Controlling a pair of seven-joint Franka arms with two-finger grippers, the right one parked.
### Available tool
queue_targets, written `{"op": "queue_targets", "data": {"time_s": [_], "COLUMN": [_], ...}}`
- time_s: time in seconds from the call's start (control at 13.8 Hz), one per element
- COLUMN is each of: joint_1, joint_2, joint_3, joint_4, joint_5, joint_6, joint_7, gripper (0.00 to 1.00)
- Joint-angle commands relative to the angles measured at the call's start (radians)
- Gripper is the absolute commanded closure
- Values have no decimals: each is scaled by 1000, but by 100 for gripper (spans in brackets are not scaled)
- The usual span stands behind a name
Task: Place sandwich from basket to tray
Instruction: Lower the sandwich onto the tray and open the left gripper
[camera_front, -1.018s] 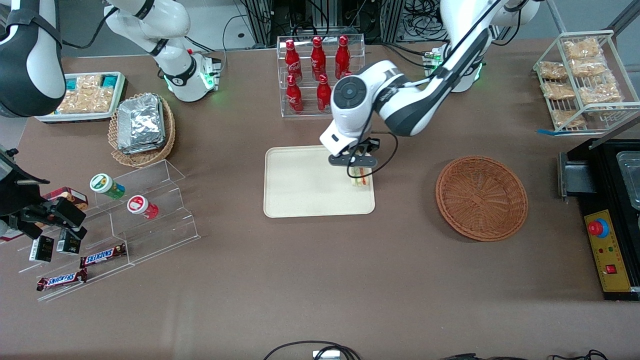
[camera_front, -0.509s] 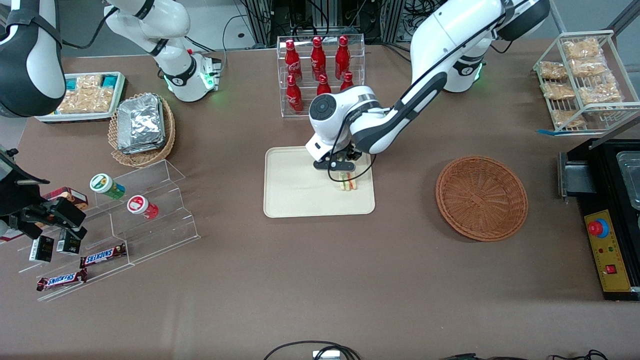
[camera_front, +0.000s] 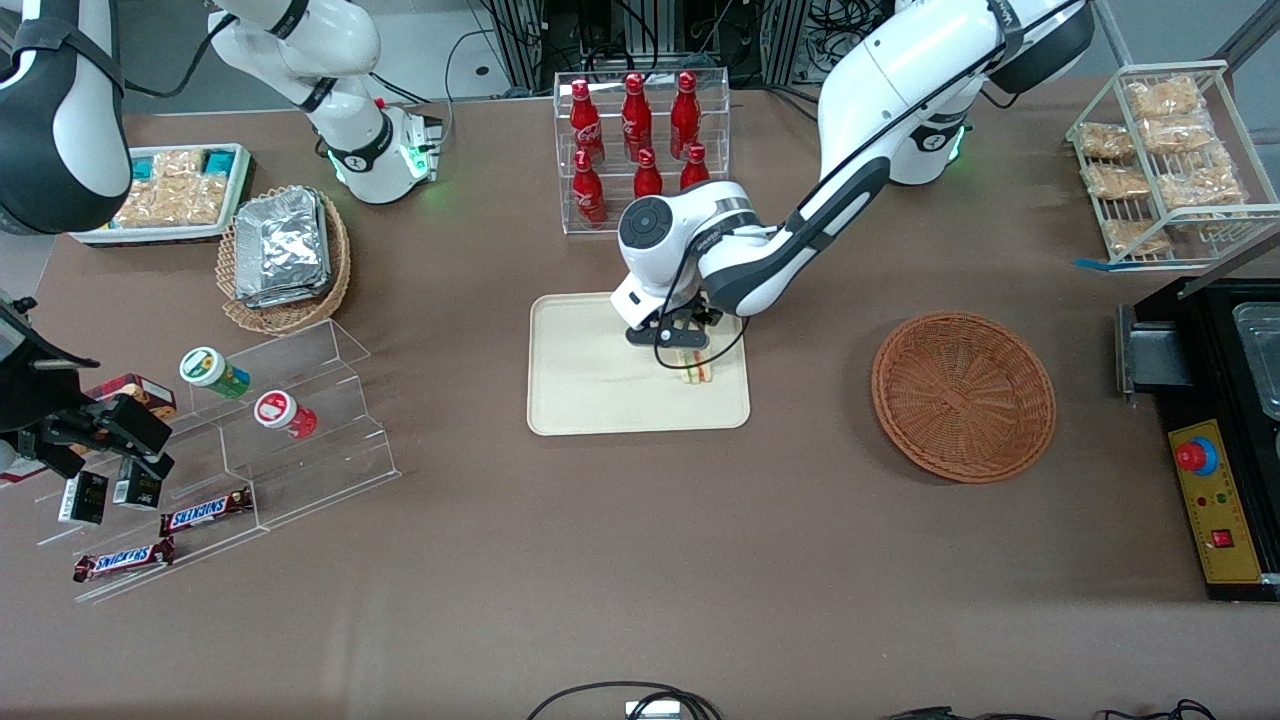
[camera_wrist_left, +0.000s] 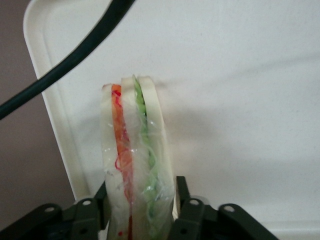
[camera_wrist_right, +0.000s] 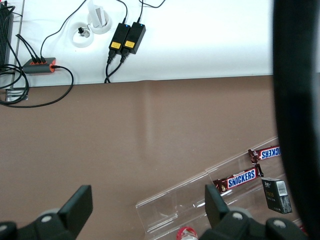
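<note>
The sandwich (camera_front: 698, 371), a wedge of white bread with orange-red and green layers, sits over the cream tray (camera_front: 590, 385), near the tray edge that faces the basket. My left gripper (camera_front: 686, 350) is shut on it. In the left wrist view the sandwich (camera_wrist_left: 134, 155) stands on edge between the black fingers (camera_wrist_left: 186, 200), low over the tray (camera_wrist_left: 240, 100) and close to its rim. The reddish-brown wicker basket (camera_front: 963, 394) lies empty toward the working arm's end of the table, apart from the tray.
A clear rack of red bottles (camera_front: 640, 140) stands just farther from the front camera than the tray. A tan basket of foil packs (camera_front: 283, 250), a white snack tray (camera_front: 170, 190) and a clear stepped stand (camera_front: 240, 440) lie toward the parked arm's end. A wire rack (camera_front: 1165, 160) and black box (camera_front: 1215, 400) are at the working arm's end.
My gripper has carried the sandwich from the tray's rim inward over the tray and lowered it. In the last half second it shifted only slightly.
</note>
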Motion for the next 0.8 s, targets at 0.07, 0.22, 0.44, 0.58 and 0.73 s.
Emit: {"op": "queue_targets", "data": {"time_s": [0.07,0.22,0.44,0.58,0.73], "joint_1": [37,97,174,235,312], "joint_2": [-44,-90,-96,-130,-167], "joint_3": [1,2,2,2,-4], "joint_4": [105,180,300,332,334], "joint_5": [-48,-67,-56,-65,-71], "joint_6": [-101,-164,-293,-308,-357], "joint_7": [-38,-56,-85,-82,-55], "gripper": [0,0,0,0,0]}}
